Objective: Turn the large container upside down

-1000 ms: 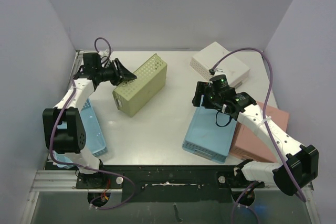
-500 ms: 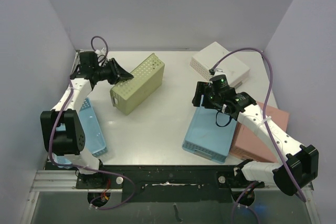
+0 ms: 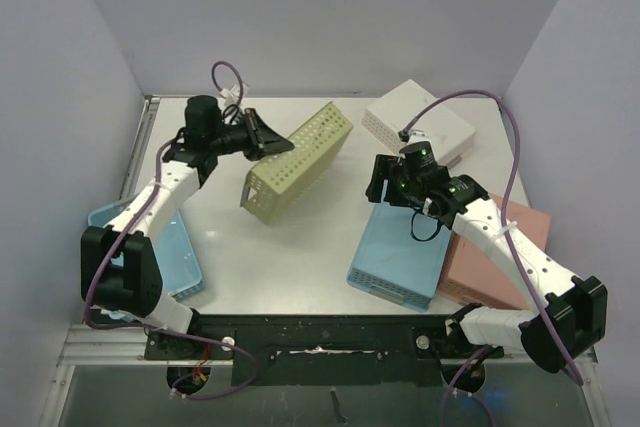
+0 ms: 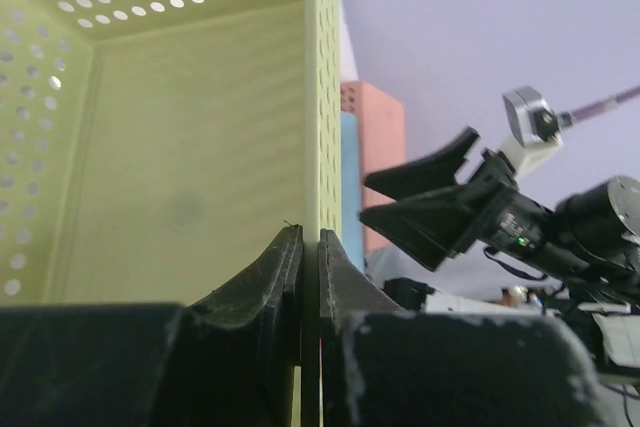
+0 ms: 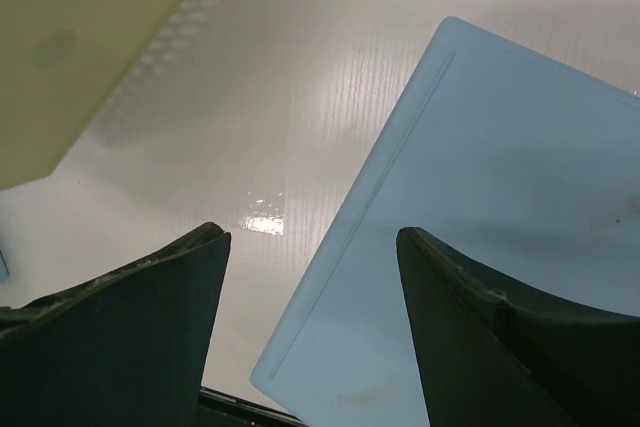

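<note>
The large container (image 3: 300,162) is pale green with perforated walls, and it hangs tilted on its side over the left middle of the table. My left gripper (image 3: 275,145) is shut on one long wall at the rim. In the left wrist view that thin wall (image 4: 322,97) runs up from between my left gripper's (image 4: 310,237) closed fingers, with the container's inside (image 4: 180,147) to the left. My right gripper (image 3: 383,179) stands open over the corner of an upturned blue container (image 5: 500,207), holding nothing. In the right wrist view the green container (image 5: 80,37) shows at top left.
The upturned blue container (image 3: 400,252) lies at front right, beside a pink one (image 3: 500,257). A white container (image 3: 420,122) sits at the back right. Another blue container (image 3: 175,242) lies along the left edge under my left arm. Walls close in the table.
My left gripper has shut on the green container's wall, then raised and tipped it while swinging it right. The right arm has not moved.
</note>
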`<state>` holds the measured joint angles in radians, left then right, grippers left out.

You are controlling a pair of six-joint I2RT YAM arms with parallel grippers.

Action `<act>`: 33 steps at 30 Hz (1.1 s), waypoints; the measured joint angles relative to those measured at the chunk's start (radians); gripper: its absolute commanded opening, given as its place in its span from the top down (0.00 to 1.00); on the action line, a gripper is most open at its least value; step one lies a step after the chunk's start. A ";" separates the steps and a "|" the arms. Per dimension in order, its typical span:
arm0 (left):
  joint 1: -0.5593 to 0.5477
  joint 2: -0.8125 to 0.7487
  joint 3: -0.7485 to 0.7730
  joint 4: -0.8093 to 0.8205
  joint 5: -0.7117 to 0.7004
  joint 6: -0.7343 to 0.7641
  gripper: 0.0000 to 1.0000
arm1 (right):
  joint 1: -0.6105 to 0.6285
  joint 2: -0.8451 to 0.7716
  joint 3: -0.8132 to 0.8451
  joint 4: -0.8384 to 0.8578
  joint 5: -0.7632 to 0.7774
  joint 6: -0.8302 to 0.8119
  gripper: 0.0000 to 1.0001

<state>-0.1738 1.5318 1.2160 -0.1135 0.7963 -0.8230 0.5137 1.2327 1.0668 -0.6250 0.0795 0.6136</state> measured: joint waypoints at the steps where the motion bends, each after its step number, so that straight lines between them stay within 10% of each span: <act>1: -0.034 0.000 -0.005 0.026 -0.002 -0.025 1.00 | 0.000 0.000 0.002 -0.001 0.000 0.000 0.31; 12: -0.267 0.036 -0.142 0.457 -0.004 -0.332 1.00 | 0.000 -0.014 0.011 -0.006 0.024 0.005 0.30; 33: -0.188 0.177 -0.315 0.879 0.016 -0.592 1.00 | -0.005 -0.031 0.011 -0.016 0.045 0.004 0.30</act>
<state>-0.3618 1.7084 0.9005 0.7654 0.8127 -1.4147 0.5091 1.2015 1.0775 -0.6415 0.1242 0.6178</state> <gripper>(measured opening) 0.056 0.698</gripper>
